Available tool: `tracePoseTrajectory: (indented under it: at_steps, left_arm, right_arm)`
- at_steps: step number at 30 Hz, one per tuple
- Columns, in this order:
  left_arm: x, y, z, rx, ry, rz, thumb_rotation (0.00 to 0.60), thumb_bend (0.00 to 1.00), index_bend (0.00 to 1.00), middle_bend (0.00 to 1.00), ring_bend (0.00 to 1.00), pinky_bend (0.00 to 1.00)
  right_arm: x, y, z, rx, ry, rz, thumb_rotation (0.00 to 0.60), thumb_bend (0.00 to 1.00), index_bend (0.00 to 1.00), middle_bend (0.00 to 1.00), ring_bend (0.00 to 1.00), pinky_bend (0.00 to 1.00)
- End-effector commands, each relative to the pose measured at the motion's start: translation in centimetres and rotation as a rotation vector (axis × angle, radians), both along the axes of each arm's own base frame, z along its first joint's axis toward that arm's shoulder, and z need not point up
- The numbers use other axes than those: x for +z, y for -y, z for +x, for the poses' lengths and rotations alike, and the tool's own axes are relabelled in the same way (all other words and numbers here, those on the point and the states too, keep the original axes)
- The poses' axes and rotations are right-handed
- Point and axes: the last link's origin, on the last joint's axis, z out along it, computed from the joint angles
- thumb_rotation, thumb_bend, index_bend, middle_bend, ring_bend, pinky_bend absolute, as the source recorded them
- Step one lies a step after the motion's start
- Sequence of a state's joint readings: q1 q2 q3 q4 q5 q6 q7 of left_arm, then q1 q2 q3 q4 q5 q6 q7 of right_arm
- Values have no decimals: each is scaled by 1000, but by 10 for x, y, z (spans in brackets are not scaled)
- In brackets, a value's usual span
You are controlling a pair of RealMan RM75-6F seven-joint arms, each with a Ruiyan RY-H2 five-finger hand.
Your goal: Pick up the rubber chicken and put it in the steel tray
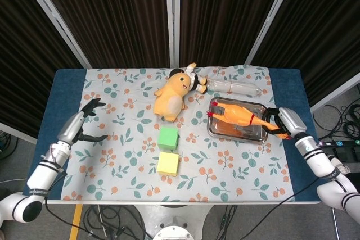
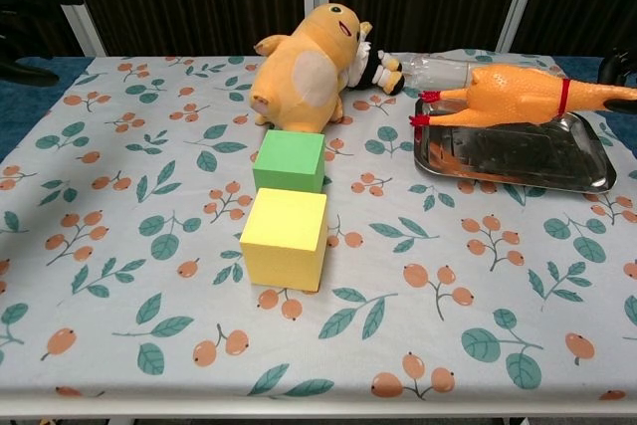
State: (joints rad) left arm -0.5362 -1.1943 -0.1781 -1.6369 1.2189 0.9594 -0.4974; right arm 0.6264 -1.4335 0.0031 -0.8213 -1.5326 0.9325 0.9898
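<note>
The orange rubber chicken point(image 1: 236, 114) lies lengthwise low over the steel tray point(image 1: 236, 139) at the right of the table. Its red feet point left over the tray's left rim. My right hand point(image 1: 281, 122) grips its head end just past the tray's right edge. In the chest view the chicken point(image 2: 513, 95) hangs close above the tray point(image 2: 518, 168), and I cannot tell whether it touches. Only a dark edge of the right hand point(image 2: 619, 62) shows there. My left hand point(image 1: 84, 123) hovers open at the table's left edge, holding nothing.
A yellow plush toy point(image 1: 171, 96) and a small doll point(image 1: 198, 81) lie at the back centre. A clear plastic bundle point(image 1: 233, 87) lies behind the tray. A green cube point(image 1: 167, 137) and a yellow cube point(image 1: 168, 163) stand mid-table, left of the tray.
</note>
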Motion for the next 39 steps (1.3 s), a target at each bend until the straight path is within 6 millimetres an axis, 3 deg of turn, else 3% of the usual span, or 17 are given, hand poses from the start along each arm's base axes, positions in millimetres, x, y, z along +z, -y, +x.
tracePoseTrajectory:
  at_steps: [1, 8, 11, 15, 19, 23, 29, 33, 39]
  left_arm:
    - [-1, 1, 2, -2, -5, -20, 600, 177, 212, 133, 96, 241]
    - [-2, 1, 5, -25, -13, -11, 600, 174, 212, 133, 96, 241]
    - [-2, 2, 5, -29, -12, -10, 600, 173, 212, 133, 96, 241]
    - [-2, 2, 6, -38, -7, 1, 600, 173, 212, 133, 96, 241]
    - [-3, 3, 5, -52, -8, 11, 600, 171, 212, 133, 96, 240]
    - [-2, 3, 4, -55, -1, 19, 600, 171, 212, 133, 96, 240]
    - [1, 4, 2, -63, -3, 28, 600, 173, 212, 133, 96, 239]
    - [5, 3, -2, -68, -35, 35, 600, 173, 212, 133, 96, 238]
    - [6, 3, -5, -61, -41, 50, 600, 173, 212, 133, 96, 236]
  right_arm:
    - [-12, 3, -7, -17, -12, 31, 600, 128, 990, 811, 725, 949]
    - [-19, 8, -20, -42, -58, 48, 600, 103, 903, 781, 650, 863]
    - [-22, 9, -24, -38, -106, 60, 600, 68, 788, 705, 578, 771]
    - [-23, 12, -26, -34, -167, 83, 600, 4, 502, 528, 417, 569]
    - [-20, 13, -26, -29, -224, 98, 600, 0, 217, 348, 252, 397]
    - [-16, 15, -28, -12, -314, 93, 600, 0, 27, 215, 113, 255]
    - [-1, 13, -27, 19, -399, 29, 600, 0, 0, 95, 7, 149]
    - [16, 11, -28, 19, -490, 13, 600, 0, 0, 6, 0, 57]
    - [24, 4, -22, 1, -502, 2, 600, 0, 0, 0, 0, 16]
